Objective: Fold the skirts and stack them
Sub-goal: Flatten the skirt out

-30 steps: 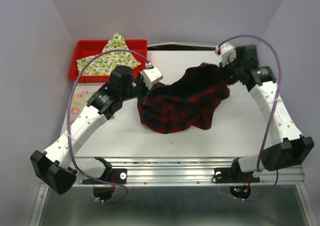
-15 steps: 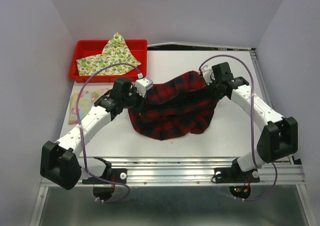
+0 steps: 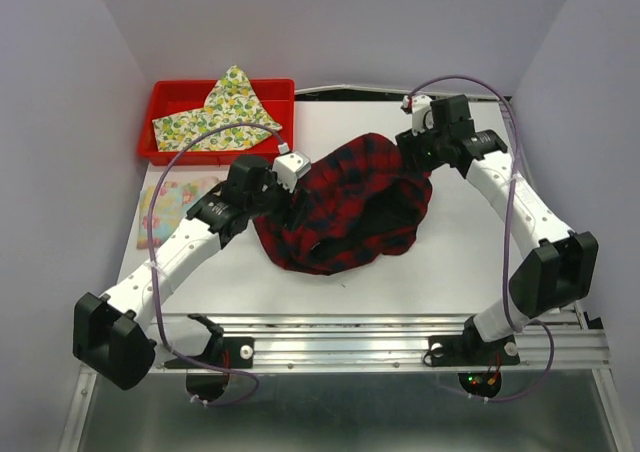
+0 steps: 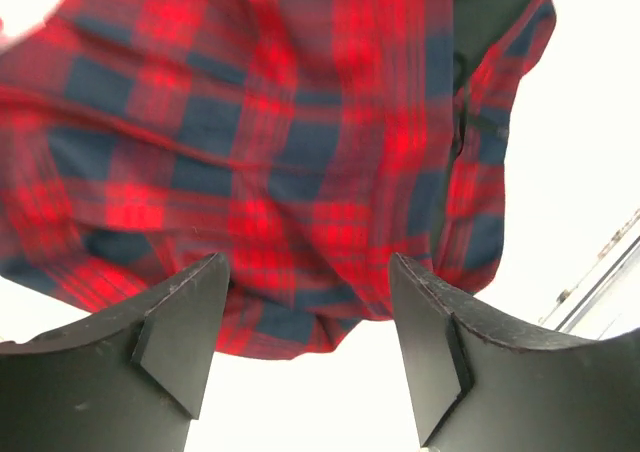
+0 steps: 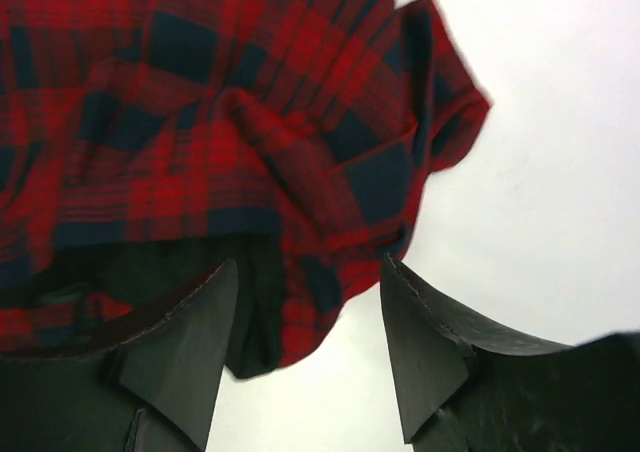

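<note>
The plaid skirt (image 3: 345, 212) lies bunched at the centre of the overhead frame, on the surface (image 3: 455, 262). Before any fold is made, it would best be spread flat and its hems squared. The left hand (image 4: 308, 272) is held open at its left edge and the right hand (image 5: 305, 272) open at its upper right, with nothing gripped. Both arms are bent inward toward the cloth.
</note>
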Available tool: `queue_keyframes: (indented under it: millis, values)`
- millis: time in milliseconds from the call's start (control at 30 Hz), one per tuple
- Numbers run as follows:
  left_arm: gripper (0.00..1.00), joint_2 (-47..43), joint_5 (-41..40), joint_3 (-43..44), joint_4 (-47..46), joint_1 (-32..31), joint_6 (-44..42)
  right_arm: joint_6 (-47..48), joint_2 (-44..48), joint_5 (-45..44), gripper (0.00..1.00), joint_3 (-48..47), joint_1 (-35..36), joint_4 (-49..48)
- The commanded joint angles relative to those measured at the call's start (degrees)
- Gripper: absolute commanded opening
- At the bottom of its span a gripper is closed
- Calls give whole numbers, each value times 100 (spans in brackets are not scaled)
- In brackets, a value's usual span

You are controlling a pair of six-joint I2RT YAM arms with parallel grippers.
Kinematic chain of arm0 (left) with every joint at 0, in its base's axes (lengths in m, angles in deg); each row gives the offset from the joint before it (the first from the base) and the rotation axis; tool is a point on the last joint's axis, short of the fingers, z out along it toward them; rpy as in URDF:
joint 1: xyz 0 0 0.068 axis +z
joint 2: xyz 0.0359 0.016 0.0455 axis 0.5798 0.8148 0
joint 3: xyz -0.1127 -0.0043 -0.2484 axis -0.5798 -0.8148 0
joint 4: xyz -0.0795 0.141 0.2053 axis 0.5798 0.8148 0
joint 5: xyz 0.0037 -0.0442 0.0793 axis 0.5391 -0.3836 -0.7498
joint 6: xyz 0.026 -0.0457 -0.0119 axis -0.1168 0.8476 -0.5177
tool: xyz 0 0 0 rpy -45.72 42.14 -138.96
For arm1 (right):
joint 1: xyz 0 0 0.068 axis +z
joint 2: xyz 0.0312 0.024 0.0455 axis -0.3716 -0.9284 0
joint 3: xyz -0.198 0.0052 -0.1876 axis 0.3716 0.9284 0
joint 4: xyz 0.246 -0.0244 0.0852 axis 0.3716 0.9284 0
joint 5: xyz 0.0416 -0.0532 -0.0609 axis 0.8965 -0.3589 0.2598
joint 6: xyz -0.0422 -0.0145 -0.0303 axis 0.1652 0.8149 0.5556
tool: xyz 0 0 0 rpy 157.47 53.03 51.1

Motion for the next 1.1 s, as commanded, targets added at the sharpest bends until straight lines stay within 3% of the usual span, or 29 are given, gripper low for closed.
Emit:
queue_keyframes:
  millis: [0,133,267,433,567,867,1067]
  values:
    - [76,212,-524,804,-117,-389,-315,-642,307,827,61,221,-382,768]
    - [76,667,-718,1358,-82,-803,-622,-555,185,1608,52,739,-1128,1208]
    - [76,1204,104,1754,85,-909,-667,147,158,2611,49,1258,-1929,1017]
    - [75,1749,1081,2035,-441,-926,-579,447,-166,3777,45,1716,-2255,638]
    - [75,2574,803,2894,-304,-979,-534,527,-510,4736,45,1733,-2449,628]
    - [74,4438,116,5180,471,-1286,-1053,-97,-791,5310,43,2305,-2449,-453]
    - [74,4870,222,5613,735,-1435,-1229,-431,-783,5275,38,2551,-2396,-1058]
